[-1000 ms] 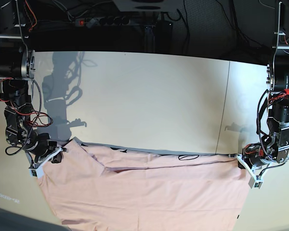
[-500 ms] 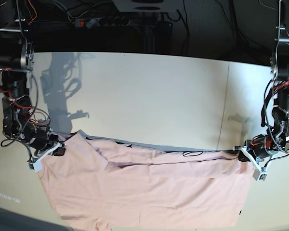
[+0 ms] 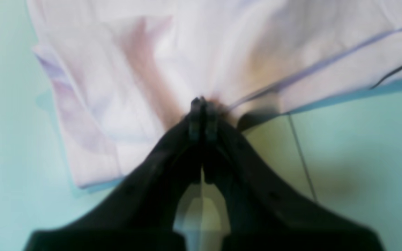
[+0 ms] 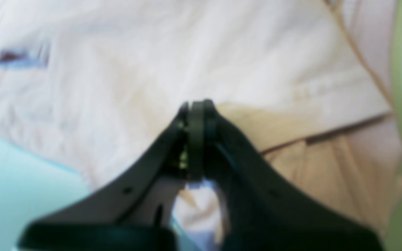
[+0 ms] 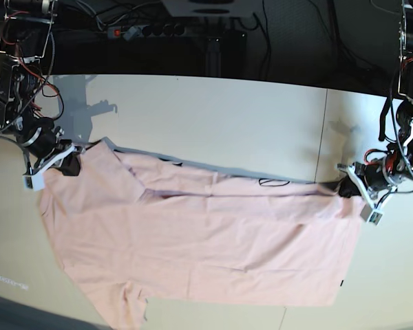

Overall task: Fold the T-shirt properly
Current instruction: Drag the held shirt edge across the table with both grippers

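Pale tabletop (image 5: 227, 117) under both arms, and the T-shirt (image 5: 213, 247) lies across its near side! Left gripper (image 3: 202, 115), right gripper (image 4: 199, 115): both clamped on its far edge. Partly doubled over, it seems; squaring and further folds look left. The count: one shirt, two grippers, one table!

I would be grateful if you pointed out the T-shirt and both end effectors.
T-shirt (image 5: 227, 237): base view, middle of the pink cloth.
Left end effector (image 3: 203, 104): left wrist view, fingertips.
Right end effector (image 4: 198, 106): right wrist view, fingertips.
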`<move>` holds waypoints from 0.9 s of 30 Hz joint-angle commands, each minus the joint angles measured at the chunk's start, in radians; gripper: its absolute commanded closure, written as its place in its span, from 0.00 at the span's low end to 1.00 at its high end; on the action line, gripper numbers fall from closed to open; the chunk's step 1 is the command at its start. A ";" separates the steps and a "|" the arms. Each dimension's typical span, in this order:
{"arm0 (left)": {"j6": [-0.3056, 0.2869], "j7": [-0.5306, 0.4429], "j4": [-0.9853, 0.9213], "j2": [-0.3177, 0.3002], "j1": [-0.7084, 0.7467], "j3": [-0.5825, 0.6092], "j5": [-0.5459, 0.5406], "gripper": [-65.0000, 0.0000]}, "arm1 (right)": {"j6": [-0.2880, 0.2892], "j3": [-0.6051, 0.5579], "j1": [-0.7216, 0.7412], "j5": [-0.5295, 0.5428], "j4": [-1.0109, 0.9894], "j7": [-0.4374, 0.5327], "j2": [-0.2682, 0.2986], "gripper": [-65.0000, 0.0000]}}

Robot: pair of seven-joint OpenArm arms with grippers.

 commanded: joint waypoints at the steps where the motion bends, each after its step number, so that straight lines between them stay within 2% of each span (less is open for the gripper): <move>1: -0.016 0.053 0.029 -0.013 0.023 -0.003 0.018 1.00 | 0.058 0.013 -0.030 -0.024 0.027 -0.050 0.014 1.00; 12: -0.016 0.075 0.307 -0.005 0.365 -0.141 -0.030 1.00 | 0.058 0.074 -0.281 0.014 0.219 -0.050 0.025 1.00; 19: -0.021 0.076 0.417 0.037 0.526 -0.284 -0.037 1.00 | 0.057 0.078 -0.375 0.029 0.260 -0.050 0.094 1.00; 27: -0.033 0.068 0.455 0.042 0.579 -0.299 -0.063 1.00 | 0.057 0.085 -0.401 0.040 0.260 -0.039 0.157 1.00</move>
